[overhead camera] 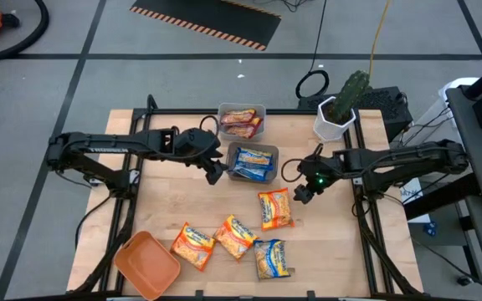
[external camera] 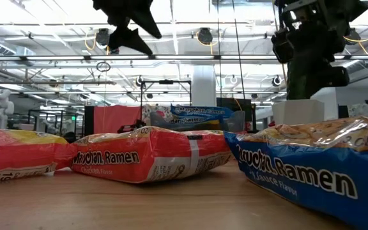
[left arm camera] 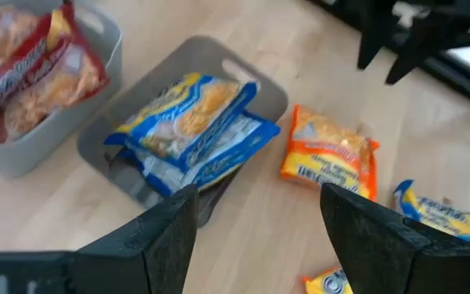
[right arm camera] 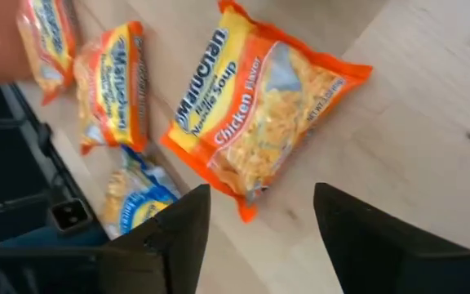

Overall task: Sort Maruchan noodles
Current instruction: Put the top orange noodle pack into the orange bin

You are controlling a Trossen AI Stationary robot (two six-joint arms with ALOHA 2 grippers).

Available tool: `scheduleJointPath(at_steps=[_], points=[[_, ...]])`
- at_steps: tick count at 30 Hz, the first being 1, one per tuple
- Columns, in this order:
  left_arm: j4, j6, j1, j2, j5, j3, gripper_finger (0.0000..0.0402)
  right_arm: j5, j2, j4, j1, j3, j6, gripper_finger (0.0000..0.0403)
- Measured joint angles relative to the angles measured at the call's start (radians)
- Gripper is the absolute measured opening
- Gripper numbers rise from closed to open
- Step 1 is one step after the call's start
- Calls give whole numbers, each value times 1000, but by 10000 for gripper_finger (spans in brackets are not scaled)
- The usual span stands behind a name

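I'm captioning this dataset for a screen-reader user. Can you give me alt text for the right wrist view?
An orange Chicken flavor Maruchan packet lies flat on the wooden table, just beyond the open right gripper. Farther off lie two more orange packets and a blue packet near the table edge.

orange tray point(overhead camera: 146, 264) near table corner | cactus in white pot point(overhead camera: 338, 117) at far edge

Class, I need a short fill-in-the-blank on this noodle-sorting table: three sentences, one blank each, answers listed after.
1. The grey bin nearer the table's middle holds packets whose wrappers are ____.
2. The number of packets lying loose on the wooden table is ____.
3. The right gripper, jaws open, is above a loose packet whose flavour reads ____.

Missing words: blue; four; chicken
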Motion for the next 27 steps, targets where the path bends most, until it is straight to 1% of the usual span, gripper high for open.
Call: scheduleJointPath(at_steps=[4,6,8,10,14,16,18,19,20,23,25,27], points=[[15,-32,0,13,-26,1,262,-1,21,0,-26,0,-63,222],[0,-46,0,19,-38,0,262,0,31,0,-44,0,-115,224],[20,-56,0,37,-59,1,262,-1,47,4,-74,-1,-173,224],[12,-61,0,47,-72,1,262,-43,68,39,-117,-19,-211,224],[42,-84,0,77,-91,2,262,-197,106,125,-183,-71,-258,224],[28,-110,0,82,-91,-2,262,-241,116,160,-202,-94,-261,224],[75,-140,0,97,-104,2,262,-268,123,193,-215,-124,-257,224],[72,-151,0,100,-108,2,262,-276,127,227,-220,-139,-247,224],[64,-157,0,101,-113,-1,262,-278,130,267,-227,-154,-232,224],[120,-158,0,124,-140,2,262,-282,146,385,-249,-214,-151,224],[107,-154,2,125,-141,-2,262,-282,158,453,-258,-243,-78,224],[139,-136,2,129,-141,1,262,-279,162,497,-262,-254,-56,224]])
